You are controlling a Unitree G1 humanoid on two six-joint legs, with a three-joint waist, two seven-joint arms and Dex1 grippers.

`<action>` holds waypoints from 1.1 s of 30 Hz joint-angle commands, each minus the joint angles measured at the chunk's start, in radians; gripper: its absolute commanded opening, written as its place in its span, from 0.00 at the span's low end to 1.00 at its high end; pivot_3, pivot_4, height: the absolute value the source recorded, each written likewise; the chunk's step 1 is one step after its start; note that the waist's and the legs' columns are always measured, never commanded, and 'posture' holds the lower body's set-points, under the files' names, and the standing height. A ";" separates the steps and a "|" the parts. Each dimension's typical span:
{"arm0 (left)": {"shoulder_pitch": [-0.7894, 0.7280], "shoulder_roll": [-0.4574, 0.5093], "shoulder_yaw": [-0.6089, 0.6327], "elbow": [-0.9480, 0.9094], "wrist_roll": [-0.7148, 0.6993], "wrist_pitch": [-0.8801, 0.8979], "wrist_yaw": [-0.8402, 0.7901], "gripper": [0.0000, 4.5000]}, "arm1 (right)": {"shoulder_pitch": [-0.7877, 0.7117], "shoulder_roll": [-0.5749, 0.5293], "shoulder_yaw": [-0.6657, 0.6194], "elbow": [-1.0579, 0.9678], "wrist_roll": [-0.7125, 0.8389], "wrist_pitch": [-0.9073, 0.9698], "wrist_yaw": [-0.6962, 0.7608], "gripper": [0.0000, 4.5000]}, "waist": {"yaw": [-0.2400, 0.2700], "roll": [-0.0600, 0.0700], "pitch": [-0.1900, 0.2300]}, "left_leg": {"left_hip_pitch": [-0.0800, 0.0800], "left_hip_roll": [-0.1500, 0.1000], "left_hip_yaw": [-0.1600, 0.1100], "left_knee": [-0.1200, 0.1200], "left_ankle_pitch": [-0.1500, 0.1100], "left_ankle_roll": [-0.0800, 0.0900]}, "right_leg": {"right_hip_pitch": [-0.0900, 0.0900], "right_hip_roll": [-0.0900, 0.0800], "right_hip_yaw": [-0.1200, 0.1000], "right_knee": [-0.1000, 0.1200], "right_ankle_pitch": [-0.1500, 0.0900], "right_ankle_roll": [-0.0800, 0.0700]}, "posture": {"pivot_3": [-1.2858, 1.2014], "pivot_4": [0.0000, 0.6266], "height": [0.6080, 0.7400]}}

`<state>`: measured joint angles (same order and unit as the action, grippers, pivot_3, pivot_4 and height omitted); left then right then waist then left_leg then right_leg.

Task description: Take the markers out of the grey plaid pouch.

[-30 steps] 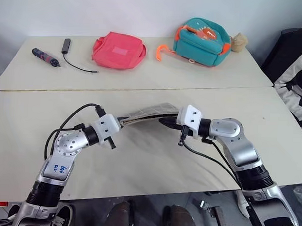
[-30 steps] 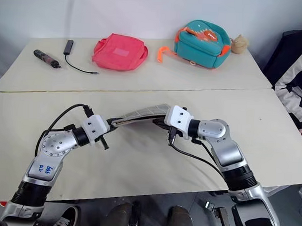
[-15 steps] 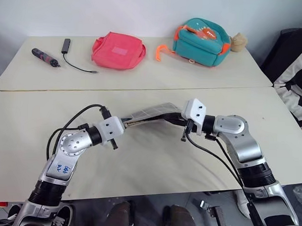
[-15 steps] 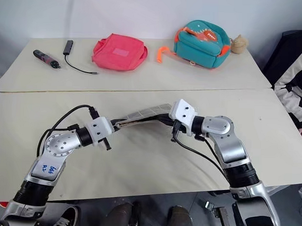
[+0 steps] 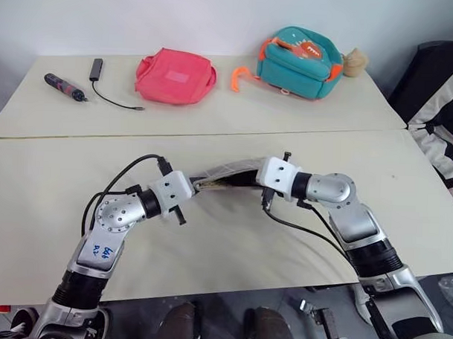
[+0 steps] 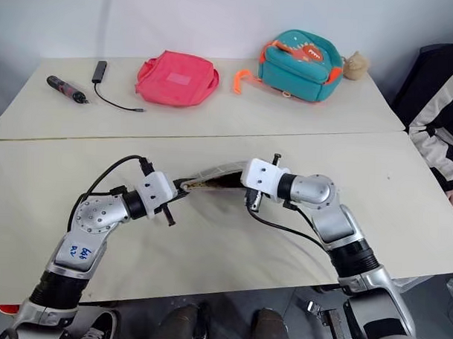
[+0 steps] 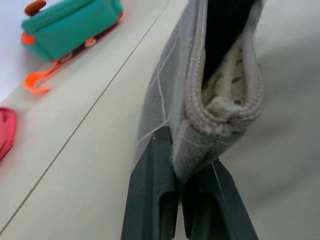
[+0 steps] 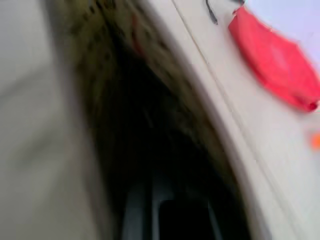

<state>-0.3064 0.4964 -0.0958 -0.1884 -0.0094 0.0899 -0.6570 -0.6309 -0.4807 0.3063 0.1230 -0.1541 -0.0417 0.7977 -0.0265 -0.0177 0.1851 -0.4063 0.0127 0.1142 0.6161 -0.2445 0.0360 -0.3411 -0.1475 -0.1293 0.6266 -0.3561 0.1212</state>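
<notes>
Since a second ago: right tool point(image 5: 250, 179) rolled at the wrist and pushed in toward left tool point(image 5: 190, 187); pouch point(image 5: 225, 175) between them now bowed more, open zipper edge showing dark along its length. Camera also shifted slightly, not the far-side things.

Left tool: fingers point(image 7: 150, 200) pressed together, pinching the pouch's end seam; grey fabric with white grid lines rises straight off the fingertips, dark opening just past them. Right tool: closed, buried at the pouch's other end, pointing into the dark mouth; exact contact cannot tell. Pouch hangs between both tools, lifted off the table point(image 5: 231, 237), arching slightly upward in the middle. Markers: cannot tell, interior too dark.

Well beyond both tools, on the far table section: pink bag point(image 5: 175, 75), teal backpack point(image 5: 301, 60), black-and-red pen tool point(image 5: 64, 87), black cable stick point(image 5: 95, 68) with its lead. Off the right tool's outer side, at the table's edge: person's sleeve point(image 5: 440, 125).
</notes>
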 commanded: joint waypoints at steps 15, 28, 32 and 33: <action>-0.009 -0.050 -0.005 -0.119 -0.083 0.133 -0.023 0.00 | -0.049 0.018 -0.013 0.020 -0.038 -0.009 -0.021 0.97 | 0.001 0.000 0.000 | 0.000 0.000 0.000 0.003 0.000 0.001 | 0.001 0.000 0.000 0.000 0.000 0.000 | 0.52 0.24 1.00; 0.000 -0.047 0.160 -0.007 -0.303 0.174 -0.090 0.00 | -0.073 -0.027 0.015 -0.104 -0.009 0.076 0.146 0.85 | -0.001 0.000 0.000 | 0.000 0.001 -0.001 0.003 0.000 0.001 | 0.001 0.000 0.000 0.000 0.000 0.000 | 0.52 0.24 1.00; -0.002 -0.052 0.161 -0.003 -0.359 0.220 -0.111 0.00 | -0.091 -0.026 0.046 -0.113 -0.036 0.089 0.161 0.63 | 0.001 0.000 0.000 | 0.000 0.001 -0.001 0.004 0.000 0.001 | 0.001 0.000 0.000 0.000 0.000 0.000 | 0.52 0.24 1.00; 0.002 -0.052 0.146 -0.004 -0.351 0.224 -0.112 0.00 | -0.090 -0.020 0.064 -0.103 -0.049 0.076 0.159 0.63 | 0.002 0.000 0.000 | 0.000 0.001 -0.001 0.004 0.000 0.001 | 0.002 0.000 0.000 0.000 0.000 0.000 | 0.52 0.24 1.00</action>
<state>-0.3024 0.4470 0.0506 -0.1746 -0.3277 0.3186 -0.7587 -0.7167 -0.5021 0.3543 0.0367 -0.1913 0.0405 0.9526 -0.0245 -0.0180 0.1853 -0.4067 0.0132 0.1126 0.6208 -0.2443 0.0367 -0.3389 -0.1475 -0.1291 0.6271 -0.3561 0.1212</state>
